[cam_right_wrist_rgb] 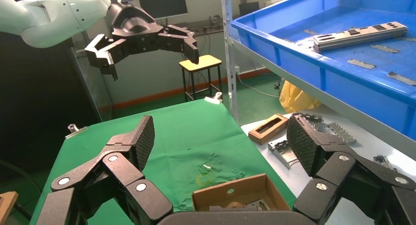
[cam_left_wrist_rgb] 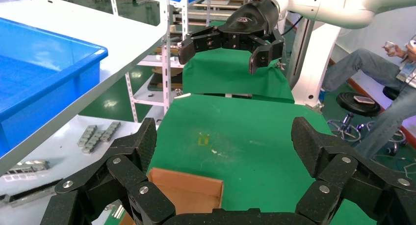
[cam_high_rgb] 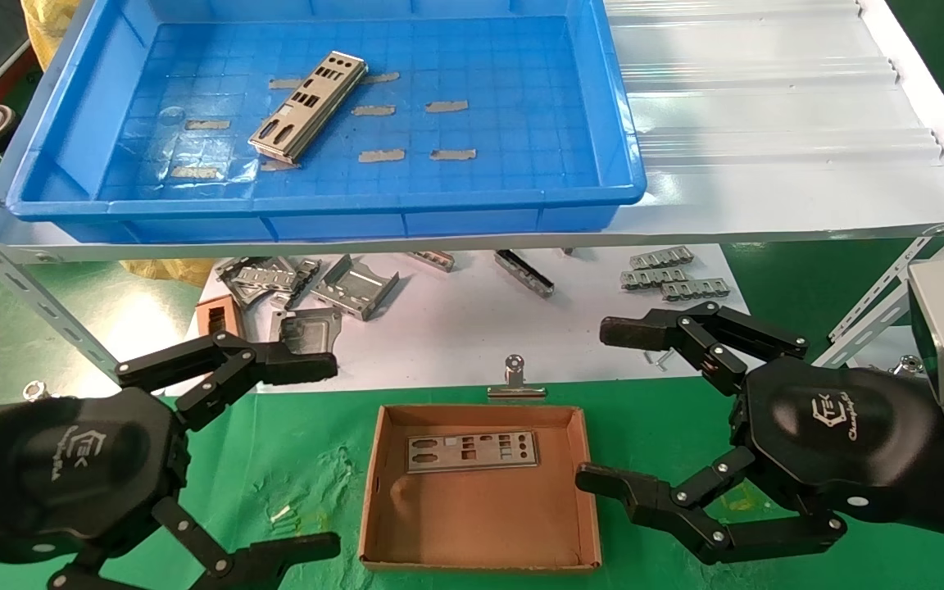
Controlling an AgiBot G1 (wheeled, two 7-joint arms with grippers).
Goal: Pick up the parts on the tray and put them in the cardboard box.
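- A stack of plates lies loose on the floor of the blue tray, up on the shelf.
- One more plate sits flat inside the cardboard box on the green cloth.
- Left gripper hangs spread wide, empty, left of the box.
- Right gripper gapes too, holding nothing, just right of the box.

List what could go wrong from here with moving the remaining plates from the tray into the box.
1. The remaining parts lie flat on the blue tray floor among tape scraps; stacked thick, they may slip from a pinch.
2. The tray sits on a raised shelf; either open tool, left tool or right tool, might clip the tray wall when reaching in.
3. The cardboard box is shallow and already holds one plate; a dropped part might bounce out.
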